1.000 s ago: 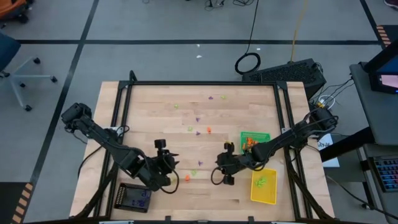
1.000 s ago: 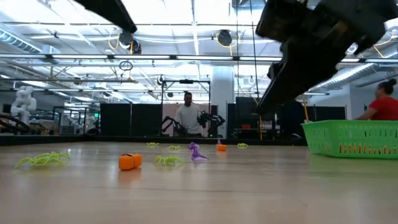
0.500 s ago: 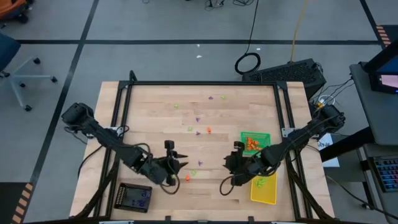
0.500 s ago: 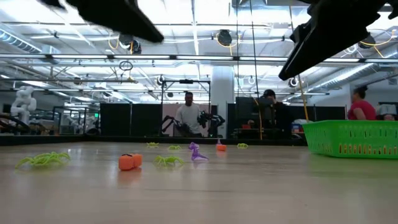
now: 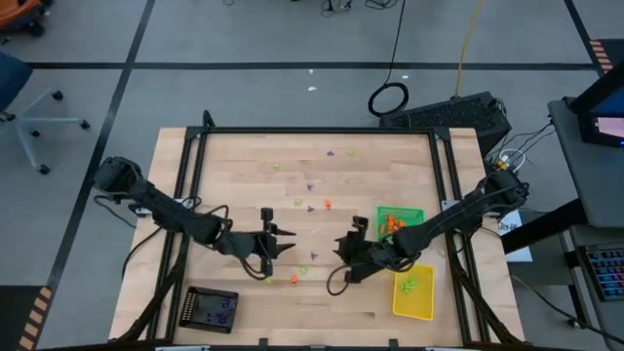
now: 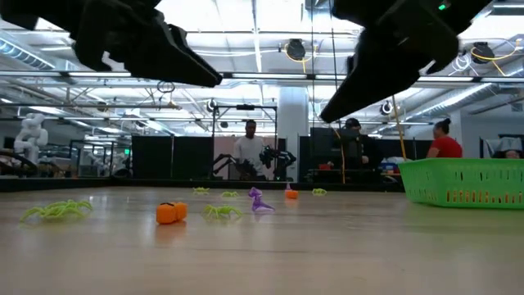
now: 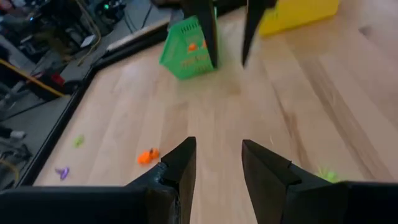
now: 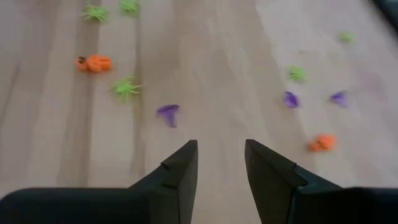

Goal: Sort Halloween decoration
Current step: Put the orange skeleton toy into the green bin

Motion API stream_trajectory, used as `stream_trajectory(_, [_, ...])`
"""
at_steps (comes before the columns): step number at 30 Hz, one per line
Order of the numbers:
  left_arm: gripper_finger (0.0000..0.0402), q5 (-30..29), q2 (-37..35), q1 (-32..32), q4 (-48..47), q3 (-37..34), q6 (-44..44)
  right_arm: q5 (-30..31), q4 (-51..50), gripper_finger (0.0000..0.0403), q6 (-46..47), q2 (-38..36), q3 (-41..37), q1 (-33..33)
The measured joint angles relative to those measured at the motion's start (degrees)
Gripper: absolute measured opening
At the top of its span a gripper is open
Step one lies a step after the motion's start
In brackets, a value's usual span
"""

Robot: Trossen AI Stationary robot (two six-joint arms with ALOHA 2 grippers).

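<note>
Table (image 5: 244, 161): wood; trinkets scattered across the middle and far part.
Trays: green tray (image 5: 413, 214) holds orange pieces, yellow tray (image 5: 413, 302) green ones, both on the right; black tray (image 5: 198, 309) near left.
Left gripper (image 5: 287, 240): above mid-table, fingers (image 7: 180, 163) apart, nothing between them.
Right gripper (image 5: 345, 246): facing it, fingers (image 8: 181, 167) apart, empty.
Trinkets: orange pumpkin (image 6: 170, 212) and green spider (image 6: 219, 211) lie just below the grippers; purple piece (image 8: 168, 114) lies ahead of the right gripper.
Step, my reading: picking a target. Come straight down over one piece, close low, avoid sweeping neighbours.
Axis: pumpkin longer than wide, clear long axis; purple piece's heading too small to tell.
</note>
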Motion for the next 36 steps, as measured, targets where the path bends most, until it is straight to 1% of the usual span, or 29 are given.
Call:
stream_trajectory(1, [0.0127, 0.8, -0.3, 0.5, 0.3, 0.0, 0.4, -1.7, 1.5, 0.0118, -0.1, 0.8, 0.0, -0.7])
stream_trajectory(5, [0.0127, 1.1, -0.8, 0.9, -0.5, 0.0, 0.5, -7.0, 5.5, 0.0118, -0.2, 3.9, 0.0, -3.2])
stream_trajectory(8, [0.0127, 2.2, -0.7, 0.5, -0.1, 0.0, 0.5, -6.8, 7.1, 0.0118, -0.4, 5.7, 0.0, -4.1])
stream_trajectory(11, [0.0127, 3.6, -0.7, 0.4, 0.1, 0.0, 0.4, -3.9, 6.9, 0.0118, -0.5, 6.1, 0.0, -5.7])
stream_trajectory(13, [0.0127, 3.7, -0.7, 0.4, 1.0, 0.0, -0.1, -1.6, 6.7, 0.0118, 0.3, 6.1, 0.0, -7.9])
stream_trajectory(16, [0.0127, 3.7, -0.7, 0.9, 2.5, 0.0, -1.1, -1.1, 6.5, 0.0118, 1.4, 6.1, 0.0, -12.2])
stream_trajectory(17, [0.0127, 3.7, -0.7, 0.9, 2.7, 0.0, -1.7, -1.5, 6.3, 0.0118, 2.3, 6.1, 0.0, -13.8])
stream_trajectory(20, [0.0127, 3.7, -0.7, 0.9, 2.6, 0.0, -3.3, -5.8, 5.7, 0.0118, 5.4, 6.8, 0.0, -18.1])
stream_trajectory(24, [0.0127, 4.0, -0.7, 0.7, 2.6, 0.0, -5.4, -8.3, 6.2, 0.0118, 7.5, 8.1, 0.0, -20.9])
stream_trajectory(27, [0.0127, 5.3, -0.7, 0.4, 3.0, 0.0, -5.4, -5.9, 7.2, 0.0118, 9.2, 9.5, 0.0, -21.2])
stream_trajectory(29, [0.0127, 5.8, -0.7, 0.4, 3.3, 0.0, -5.2, -3.0, 7.7, 0.0118, 13.4, 10.3, 0.0, -21.2])
stream_trajectory(31, [0.0127, 6.4, -0.7, 0.3, 3.2, 0.0, -5.2, -1.3, 7.8, 0.0118, 16.0, 11.0, 0.0, -21.2])
stream_trajectory(36, [0.0127, 6.6, -0.7, 0.4, 3.2, 0.0, -5.5, -1.1, 7.3, 0.0118, 21.3, 11.1, 0.0, -21.2])
